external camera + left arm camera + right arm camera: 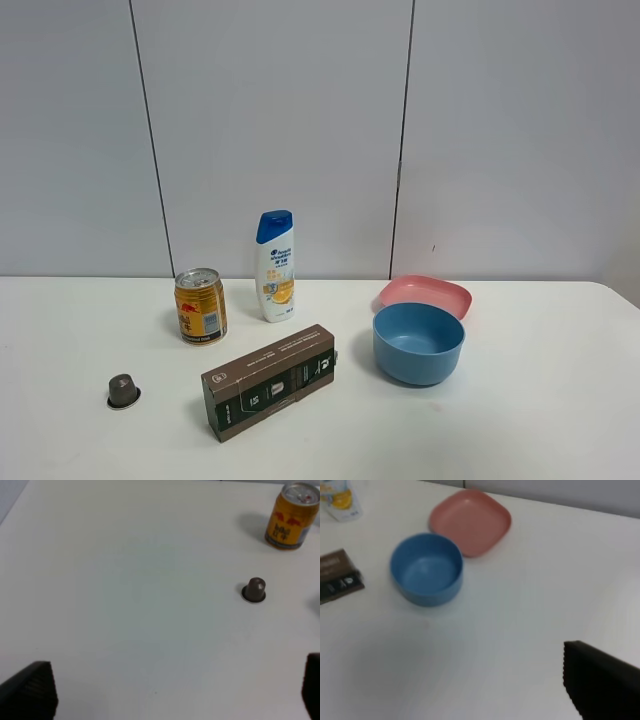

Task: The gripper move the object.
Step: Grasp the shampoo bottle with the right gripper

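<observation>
The white shampoo bottle (275,265) with a blue cap and yellow-orange label stands upright at the back of the white table (540,420), right of the can. Its lower part shows at a corner of the right wrist view (337,500). Neither gripper shows in the exterior high view. My left gripper (170,690) is open and empty, its two black fingertips (30,692) wide apart over bare table. My right gripper (470,700) shows only one black finger (600,680) far off to one side, with nothing held. Both are well away from the bottle.
A gold-and-red can (200,306) (291,516) stands left of the bottle. A long dark brown box (270,382) (335,577) lies in front. A small brown capsule (123,390) (255,589) sits front left. A blue bowl (418,370) (427,596) and pink plate (425,294) (470,521) stand at the right.
</observation>
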### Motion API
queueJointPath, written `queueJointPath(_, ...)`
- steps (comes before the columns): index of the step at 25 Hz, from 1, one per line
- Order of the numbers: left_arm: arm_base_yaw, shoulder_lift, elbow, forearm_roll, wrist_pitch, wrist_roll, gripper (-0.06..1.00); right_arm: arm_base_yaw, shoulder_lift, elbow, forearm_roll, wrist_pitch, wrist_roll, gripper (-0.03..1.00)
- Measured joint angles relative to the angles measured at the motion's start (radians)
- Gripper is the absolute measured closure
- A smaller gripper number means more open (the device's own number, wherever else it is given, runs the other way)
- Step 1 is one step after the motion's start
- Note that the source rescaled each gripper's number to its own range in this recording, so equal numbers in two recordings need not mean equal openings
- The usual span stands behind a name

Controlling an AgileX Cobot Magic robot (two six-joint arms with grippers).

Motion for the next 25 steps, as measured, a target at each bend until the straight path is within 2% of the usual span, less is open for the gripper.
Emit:
queueJointPath(7,0.000,0.000,0.000,0.000,0.000,0.000,-0.06,0.000,0.187,0.000,0.232,-0.147,-0.211,-0.03)
queueJointPath(16,0.000,0.000,0.000,0.000,0.000,0.000,-0.06,0.009,0.374,0.000,0.402,-0.333,-0.548,-0.03)
queueJointPath(20,0.000,0.000,0.000,0.000,0.000,0.000,-0.06,0.111,0.448,0.000,0.425,-0.466,-0.650,-0.03)
queueJointPath(25,0.000,0.000,0.000,0.000,0.000,0.000,-0.06,0.289,0.550,0.000,0.426,-0.655,-0.679,-0.03)
